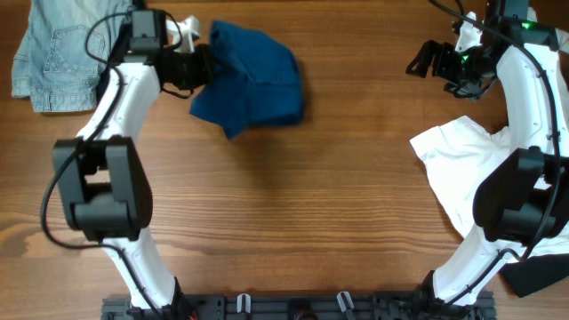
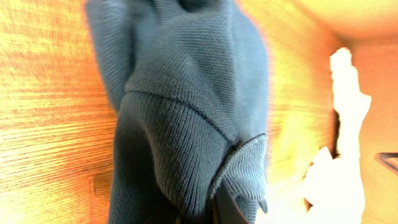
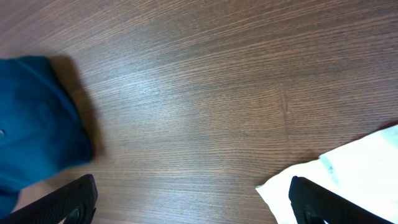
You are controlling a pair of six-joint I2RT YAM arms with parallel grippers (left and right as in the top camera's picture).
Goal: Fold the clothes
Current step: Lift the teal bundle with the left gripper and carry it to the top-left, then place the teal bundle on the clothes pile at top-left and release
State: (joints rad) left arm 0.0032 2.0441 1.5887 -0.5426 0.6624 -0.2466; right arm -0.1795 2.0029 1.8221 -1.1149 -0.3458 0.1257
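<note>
Blue knit T-shirt (image 1: pixel 258 76) is held up bunched over the far side of the table (image 1: pixel 293 196), left of centre. It is lumpy, with clean edges showing. Left gripper (image 1: pixel 197 64) is at its left edge, pinched on a wad of it. The wrist view is partly fabric running down into the fingers, with a ribbed band across it; collar or hem, can't tell. Right gripper (image 1: pixel 425 60) hangs far right over bare wood, fingers spread wide, holding nothing.

Risks, my read:
- Single grab on a thick wad: pull and the lump drags or rolls tighter instead of opening.
- The pinch likely holds doubled layers, so front and back may lift together.
- Jersey is limp and slides on smooth wood; it could skid into the pale denim (image 1: pixel 62 53) just left of the arm.
- Left wrist camera is partly blocked by cloth.

White shirt (image 1: pixel 458 164) lies crumpled by the right arm, black garment (image 1: pixel 542 271) at the near right corner.
</note>
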